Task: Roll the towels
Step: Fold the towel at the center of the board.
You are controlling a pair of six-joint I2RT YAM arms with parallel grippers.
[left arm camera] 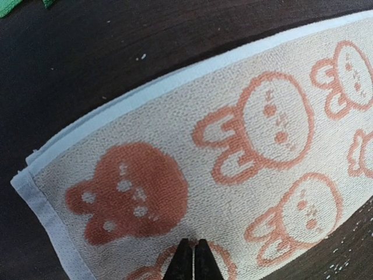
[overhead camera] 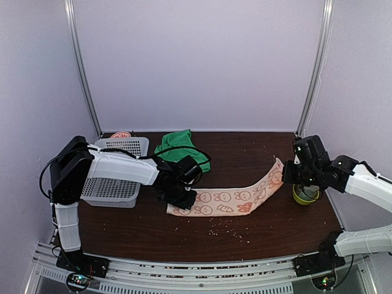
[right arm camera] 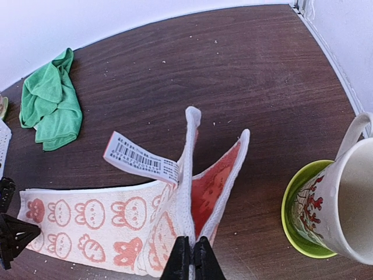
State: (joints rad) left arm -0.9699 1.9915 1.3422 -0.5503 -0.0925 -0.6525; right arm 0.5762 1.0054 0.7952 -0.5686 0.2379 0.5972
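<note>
Currently, item one: printed towel (overhead camera: 229, 201), laid along the surface (overhead camera: 275, 236) from 9 to 3 o'clock, seemingly drawn out for rolling. Its 3 o'clock end is held raised by the clenched right gripper (right arm camera: 191, 256). The left gripper (left arm camera: 191, 259), closed, is set on the 9 o'clock end; a pinch cannot be confirmed. Sewn label (right arm camera: 143, 156): barcode, print illegible. Item two: green towel (overhead camera: 180, 150), crumpled at 11 o'clock, unrolled.

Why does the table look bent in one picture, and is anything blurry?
Right wrist view: a wide lens bows the table edge, and the mug is cropped at the side; left wrist view: the towel weave is sharp and evenly lit; top view: soft, even light, a little grainy.
</note>
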